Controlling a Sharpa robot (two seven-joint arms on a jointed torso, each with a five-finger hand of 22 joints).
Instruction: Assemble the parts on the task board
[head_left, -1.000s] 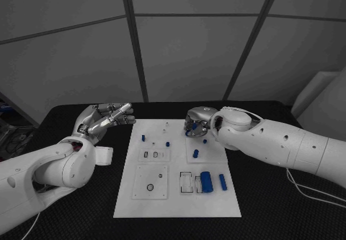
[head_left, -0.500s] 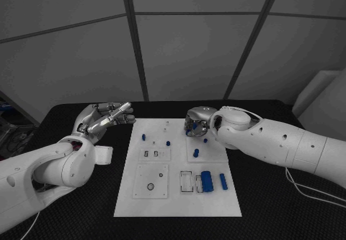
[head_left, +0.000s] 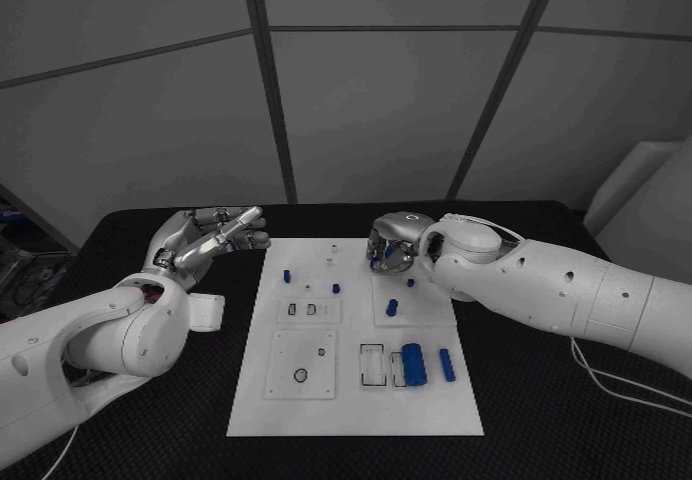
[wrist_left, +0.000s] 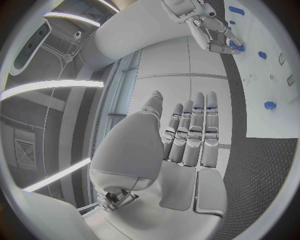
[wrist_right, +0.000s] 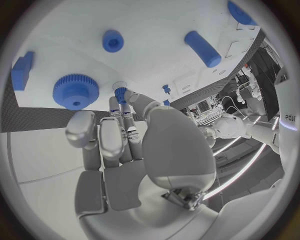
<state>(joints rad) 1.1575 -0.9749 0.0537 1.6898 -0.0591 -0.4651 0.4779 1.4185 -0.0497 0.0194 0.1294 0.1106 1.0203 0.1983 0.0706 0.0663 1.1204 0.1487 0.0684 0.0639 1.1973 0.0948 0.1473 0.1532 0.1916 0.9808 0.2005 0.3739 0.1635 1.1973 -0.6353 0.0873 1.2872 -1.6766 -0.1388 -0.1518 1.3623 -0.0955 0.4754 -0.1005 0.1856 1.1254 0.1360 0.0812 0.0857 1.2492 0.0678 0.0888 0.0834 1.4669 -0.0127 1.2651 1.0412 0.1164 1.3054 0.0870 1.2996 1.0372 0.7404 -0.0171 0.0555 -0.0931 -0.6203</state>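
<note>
The white task board (head_left: 353, 400) lies in the middle of the black table. My right hand (head_left: 392, 245) hovers over its far end, and in the right wrist view its fingertips (wrist_right: 116, 106) pinch a small blue gear (wrist_right: 120, 93) close to the board. A larger blue gear (wrist_right: 75, 91) lies beside it. A thick blue cylinder (head_left: 414, 362) and a blue rod (head_left: 446, 364) lie near the board's right edge. Small blue pegs (head_left: 286, 274) stand further up. My left hand (head_left: 216, 237) is raised off the board's far left corner, fingers straight, holding nothing.
Clear rectangular insets (head_left: 303, 365) sit in the board's left half. A short blue cylinder (wrist_right: 112, 40) and a blue block (wrist_right: 22, 70) lie on the board near my right hand. Black table (head_left: 144, 440) surrounds the board on every side.
</note>
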